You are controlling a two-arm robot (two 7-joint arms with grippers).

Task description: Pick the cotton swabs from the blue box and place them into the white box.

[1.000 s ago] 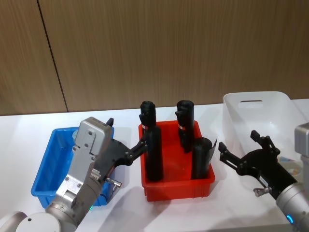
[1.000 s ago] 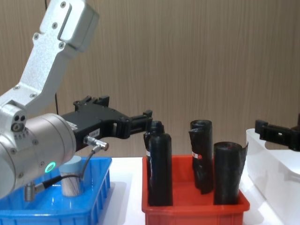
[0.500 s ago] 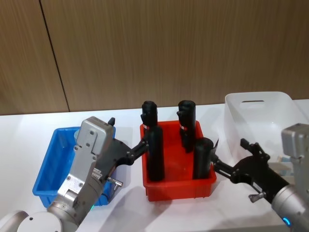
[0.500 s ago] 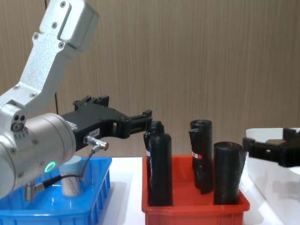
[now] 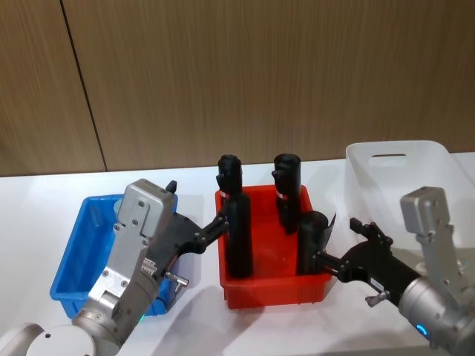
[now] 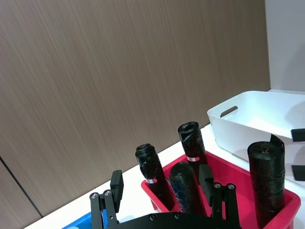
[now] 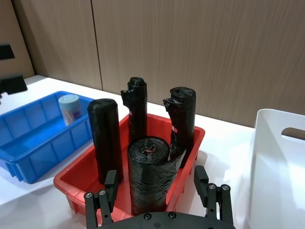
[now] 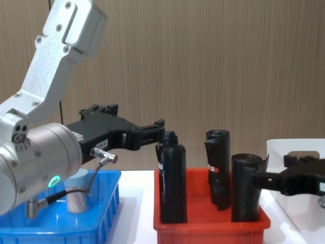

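The work surface is a white table (image 5: 30,200) set against a brown wood-panelled wall (image 5: 245,74). Three bins stand in a row on it: the blue box (image 5: 70,259) on the robot's left, a red bin (image 5: 271,285) in the middle, and the white box (image 5: 393,167) on the right. The red bin holds four upright black rolls (image 7: 106,138), two at the back and two at the front, standing between the two task boxes. One cotton swab jar (image 7: 69,109) with a light blue lid stands upright in the blue box near its back wall; the chest view shows it (image 8: 78,195) partly hidden behind the left arm and its cable. Whether the white box holds anything cannot be judged with confidence, since the right arm covers much of its interior in the head view. The left gripper (image 5: 211,228) hangs above the gap between the blue box and the red bin, fingers spread and empty, tips just beside the front-left roll. The right gripper (image 5: 334,248) sits at the red bin's right side, fingers parted and holding nothing, flanking the front-right roll (image 5: 312,245) in the right wrist view without visibly clamping it.
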